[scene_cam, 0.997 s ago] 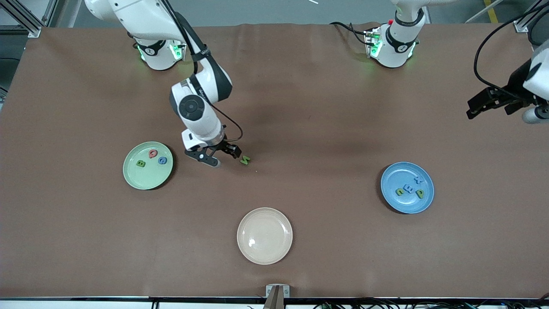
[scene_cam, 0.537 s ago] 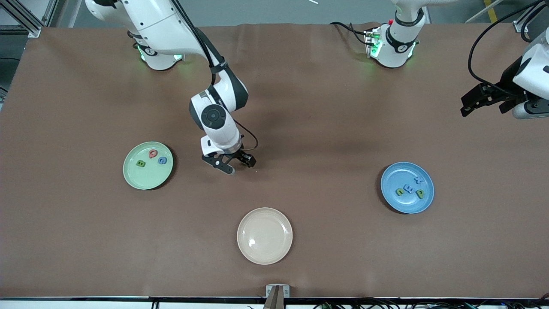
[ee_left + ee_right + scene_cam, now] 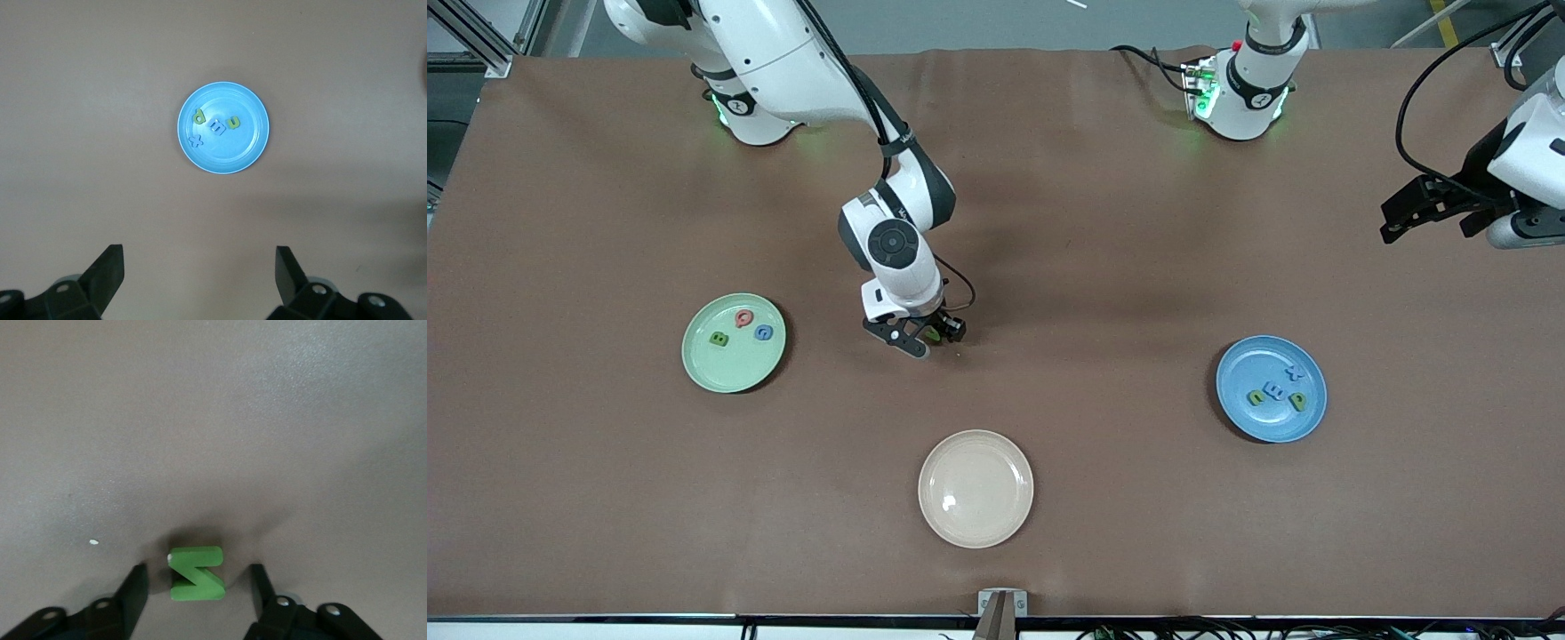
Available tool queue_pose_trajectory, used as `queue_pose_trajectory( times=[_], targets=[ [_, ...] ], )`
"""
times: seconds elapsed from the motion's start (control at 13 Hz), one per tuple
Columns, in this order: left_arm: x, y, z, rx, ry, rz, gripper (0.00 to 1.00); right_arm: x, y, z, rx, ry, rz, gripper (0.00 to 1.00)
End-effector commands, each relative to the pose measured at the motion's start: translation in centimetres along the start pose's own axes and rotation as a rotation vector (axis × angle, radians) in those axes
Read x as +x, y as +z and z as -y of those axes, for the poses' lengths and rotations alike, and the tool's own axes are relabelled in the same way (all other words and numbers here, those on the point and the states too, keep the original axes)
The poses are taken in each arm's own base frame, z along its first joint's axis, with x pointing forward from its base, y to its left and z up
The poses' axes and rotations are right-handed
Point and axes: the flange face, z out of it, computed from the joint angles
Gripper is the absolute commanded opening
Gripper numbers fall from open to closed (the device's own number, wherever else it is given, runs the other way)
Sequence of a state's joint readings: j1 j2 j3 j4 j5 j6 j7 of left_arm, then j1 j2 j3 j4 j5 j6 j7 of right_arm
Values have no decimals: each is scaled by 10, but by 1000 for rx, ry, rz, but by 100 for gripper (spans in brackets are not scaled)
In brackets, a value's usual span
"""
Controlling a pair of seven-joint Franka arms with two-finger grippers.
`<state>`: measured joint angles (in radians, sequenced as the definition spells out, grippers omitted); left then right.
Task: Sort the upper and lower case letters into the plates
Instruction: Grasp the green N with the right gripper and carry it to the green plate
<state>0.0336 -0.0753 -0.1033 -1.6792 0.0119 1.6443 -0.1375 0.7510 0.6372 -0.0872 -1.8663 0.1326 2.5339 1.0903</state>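
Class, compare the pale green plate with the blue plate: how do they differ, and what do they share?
The pale green plate holds three letters; the blue plate holds four. The pale green plate lies toward the right arm's end of the table, the blue plate toward the left arm's end. Both are round, shallow and of like size.

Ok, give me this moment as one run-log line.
right hand: down at table, fingers either side of green letter, gap visible | left hand: open, waiting above blue plate

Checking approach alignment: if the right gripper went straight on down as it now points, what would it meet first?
The green letter, lying on the table between the right gripper's jaws; under it only the table.
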Motion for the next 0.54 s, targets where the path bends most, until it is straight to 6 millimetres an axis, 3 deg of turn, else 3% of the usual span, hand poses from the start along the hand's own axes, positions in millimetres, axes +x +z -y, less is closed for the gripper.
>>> queue_pose_trajectory(
  times=[0.0,0.15,0.31,0.46],
  targets=[
    [-7,-8,1,-12,21,-7,100,1,-1,0,-5,9,-13,31],
    [-7,-8,3,-7,19,-2,100,5,-1,-1,-5,14,-13,4],
    [-6,-9,3,-2,18,-5,100,16,-5,-4,-7,4,-17,0],
    [-7,-11,2,0,20,-9,100,39,-29,-15,-36,-26,-9,0]
  ],
)
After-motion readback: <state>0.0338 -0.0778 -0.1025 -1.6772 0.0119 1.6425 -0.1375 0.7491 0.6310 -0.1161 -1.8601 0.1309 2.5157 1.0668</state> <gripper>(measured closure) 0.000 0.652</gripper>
